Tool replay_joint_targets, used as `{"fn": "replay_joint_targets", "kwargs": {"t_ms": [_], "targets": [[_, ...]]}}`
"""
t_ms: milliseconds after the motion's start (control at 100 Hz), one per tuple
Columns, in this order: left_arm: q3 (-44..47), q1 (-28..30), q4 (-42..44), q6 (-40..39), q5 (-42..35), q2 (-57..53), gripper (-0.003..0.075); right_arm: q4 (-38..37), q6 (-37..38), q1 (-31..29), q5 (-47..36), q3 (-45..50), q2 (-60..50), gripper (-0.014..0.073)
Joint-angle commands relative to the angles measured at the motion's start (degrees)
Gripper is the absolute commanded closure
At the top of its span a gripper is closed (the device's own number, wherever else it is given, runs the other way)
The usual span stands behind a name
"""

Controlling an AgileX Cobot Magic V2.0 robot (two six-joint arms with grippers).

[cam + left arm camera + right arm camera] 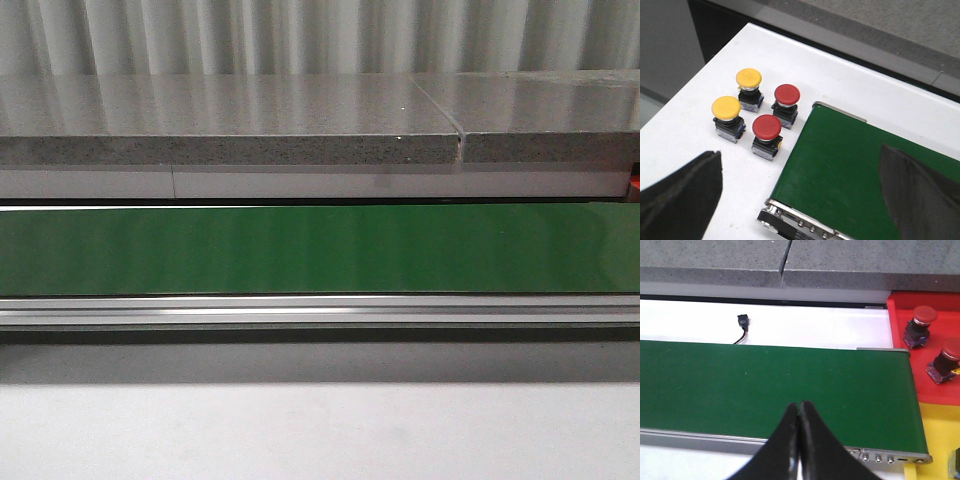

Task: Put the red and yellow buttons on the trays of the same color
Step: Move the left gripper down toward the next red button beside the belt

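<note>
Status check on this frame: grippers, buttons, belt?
Left gripper open, empty; right gripper shut, empty. Four buttons waiting beside green belt; two red buttons on red tray. Belt bare.

Four push buttons stand in a tight square on the white table [700, 135], just beside the end of the green conveyor belt [850, 175]: two yellow-capped buttons [726, 107] on the outer side, two red-capped buttons [766, 126] nearest the belt. At the belt's other end, two more red-capped buttons [920, 325] stand in the red tray [935, 390], which adjoins the yellow tray [935, 450].
</note>
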Motion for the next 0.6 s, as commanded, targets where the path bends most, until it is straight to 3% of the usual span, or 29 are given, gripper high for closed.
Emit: {"fn": "replay_joint_targets", "kwargs": {"t_ms": [0,300,590], "targets": [[-3.12,2.49,-1.13,-0.79,-5.18,5.41,0.0112,0.44,-0.48,0.11,-3.33,-1.49,-0.19,0.0713],[-7.44,9.35,-5.18,-0.79,-7.59,22.86,0.0112,0.44,-0.48,0.11,-3.33,-1.49,-0.19,0.0713],[-12.23,10.11,-5.18,-0.79,-8.98,32.79,0.0112,0.44,-0.48,0.11,-3.33,-1.49,-0.19,0.0713]]}}
